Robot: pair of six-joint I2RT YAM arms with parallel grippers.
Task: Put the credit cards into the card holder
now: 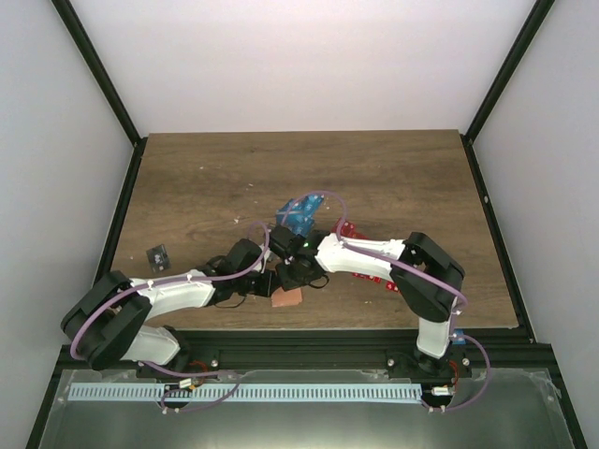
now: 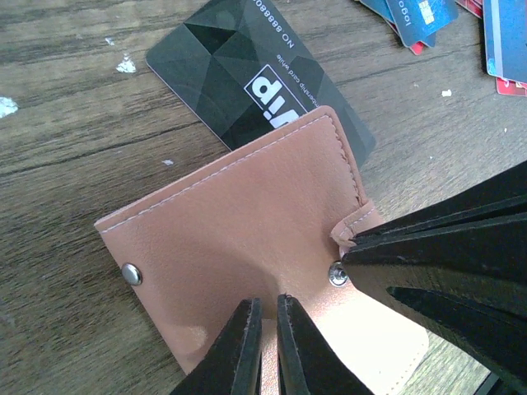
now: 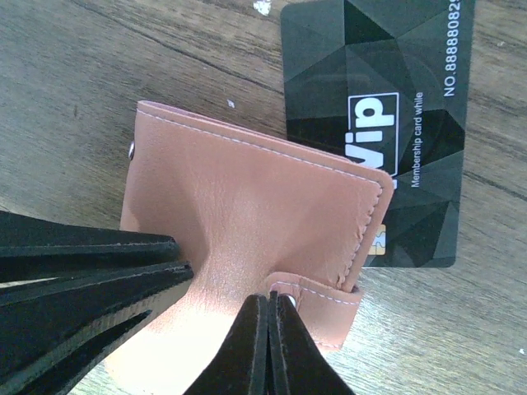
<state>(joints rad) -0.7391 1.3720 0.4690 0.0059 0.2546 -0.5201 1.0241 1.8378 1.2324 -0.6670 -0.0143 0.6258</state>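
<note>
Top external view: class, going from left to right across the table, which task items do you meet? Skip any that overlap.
First the lone black card → card holder → red cards.

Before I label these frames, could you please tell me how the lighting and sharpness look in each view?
Top external: even, soft light with no glare, but the card holder is tiny and partly covered. Left wrist: the leather stitching is sharp, with bright glare on the lower part of the leather. Right wrist: the print on the black card is crisp, and a soft highlight sits on the leather.
</note>
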